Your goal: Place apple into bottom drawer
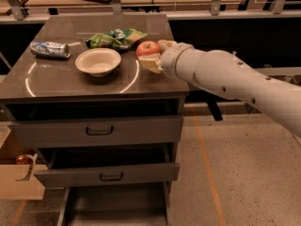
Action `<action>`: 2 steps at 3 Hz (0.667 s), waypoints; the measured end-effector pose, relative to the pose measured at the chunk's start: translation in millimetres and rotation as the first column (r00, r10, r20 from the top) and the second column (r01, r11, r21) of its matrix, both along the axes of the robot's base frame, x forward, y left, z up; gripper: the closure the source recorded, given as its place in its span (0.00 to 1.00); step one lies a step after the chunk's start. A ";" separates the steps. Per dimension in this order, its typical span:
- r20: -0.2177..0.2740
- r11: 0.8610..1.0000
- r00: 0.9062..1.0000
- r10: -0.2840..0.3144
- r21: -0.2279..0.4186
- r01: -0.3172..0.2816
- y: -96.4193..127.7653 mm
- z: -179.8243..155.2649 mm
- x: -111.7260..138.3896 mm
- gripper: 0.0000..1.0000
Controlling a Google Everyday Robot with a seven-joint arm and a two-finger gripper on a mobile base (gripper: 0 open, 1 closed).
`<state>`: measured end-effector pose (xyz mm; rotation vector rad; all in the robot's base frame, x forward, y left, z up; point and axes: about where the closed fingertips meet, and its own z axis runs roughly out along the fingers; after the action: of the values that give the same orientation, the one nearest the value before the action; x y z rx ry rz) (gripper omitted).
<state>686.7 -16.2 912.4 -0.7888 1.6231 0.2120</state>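
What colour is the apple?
Apple: red with a yellowish patch, camera view; gripper holding it.

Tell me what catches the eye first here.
The long white arm reaches in from the right of the view, its gripper holding the apple above the tabletop, near a white bowl and green snack bag. Below, the bottom drawer stands pulled out.

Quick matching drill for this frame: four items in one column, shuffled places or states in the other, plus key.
1 apple
2 white bowl
3 can
4 bottom drawer

A lying at the countertop's far left
B pulled open, lowest down
C gripped in the tool, near the countertop's right edge
D mid-countertop, left of the apple

Pairs: 1-C, 2-D, 3-A, 4-B
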 end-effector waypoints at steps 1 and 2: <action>-0.008 1.000 1.000 -0.002 0.029 0.003 6.5 -8.9 5.5 1.00; -0.026 0.997 1.000 -0.005 0.071 0.007 14.9 -19.6 7.7 1.00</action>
<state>694.4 -1.3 892.8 -0.7295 1.6328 0.2753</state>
